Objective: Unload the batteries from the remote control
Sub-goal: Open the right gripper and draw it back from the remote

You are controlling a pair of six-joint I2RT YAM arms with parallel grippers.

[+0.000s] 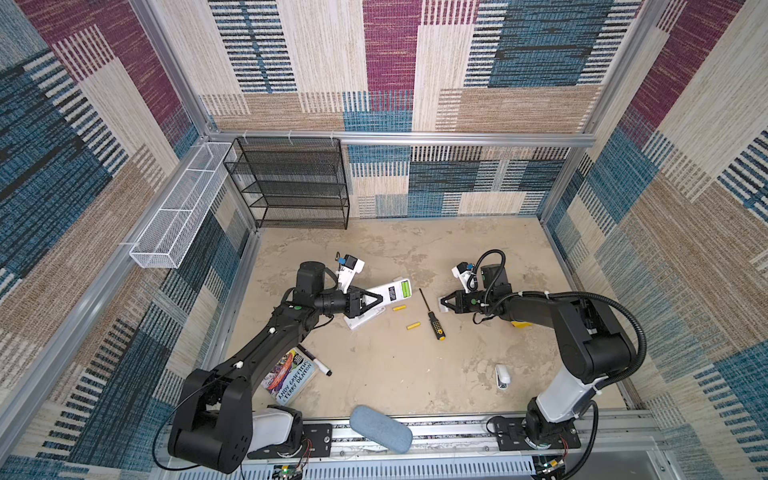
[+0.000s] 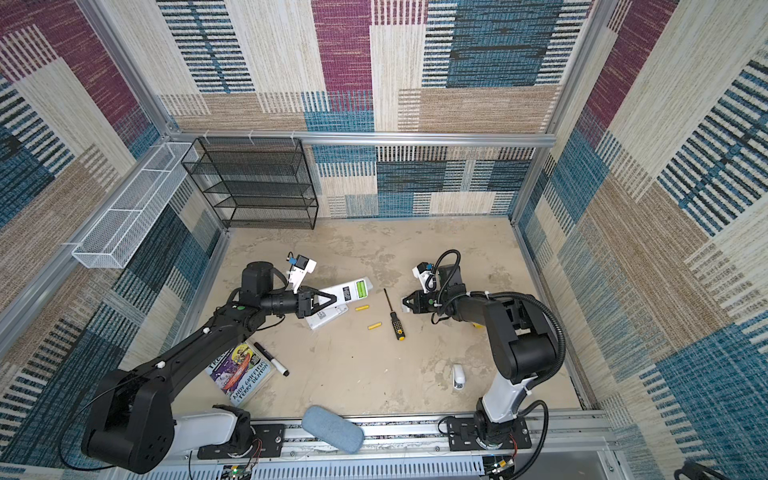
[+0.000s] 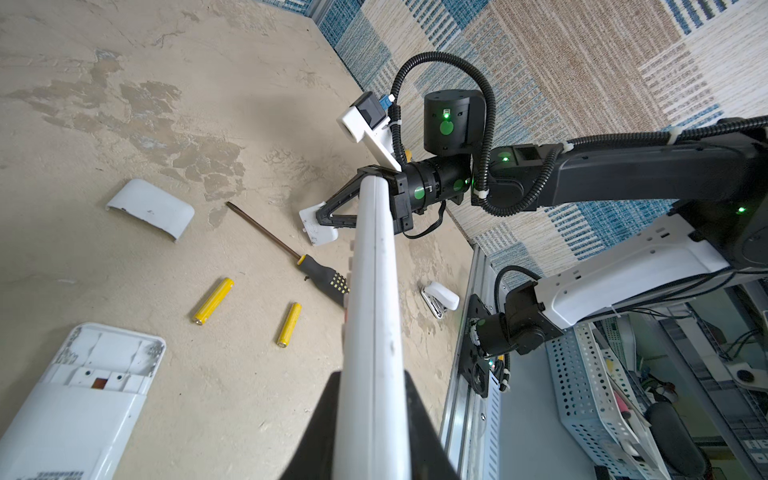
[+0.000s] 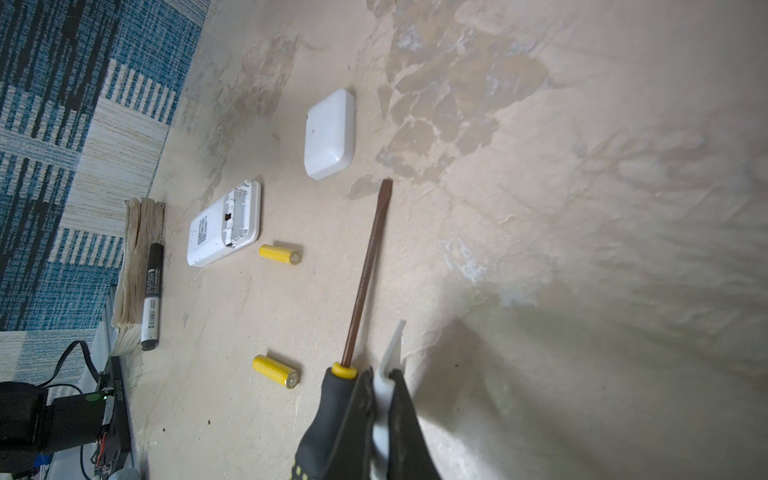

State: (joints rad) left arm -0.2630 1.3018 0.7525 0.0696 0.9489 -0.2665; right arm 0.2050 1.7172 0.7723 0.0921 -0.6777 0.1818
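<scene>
a white remote control is gripped in the left end effector, raised and tilted, back side up, its compartment open with two yellow-green batteries side by side inside. under it a second remote lies flat, back up, its compartment open and empty. one yellow battery lies flat on the counter just beside the remotes, and a second yellow battery lies near it, the two apart and almost parallel.

Lab test cell: aluminium frame, carpet-lined walls
</scene>
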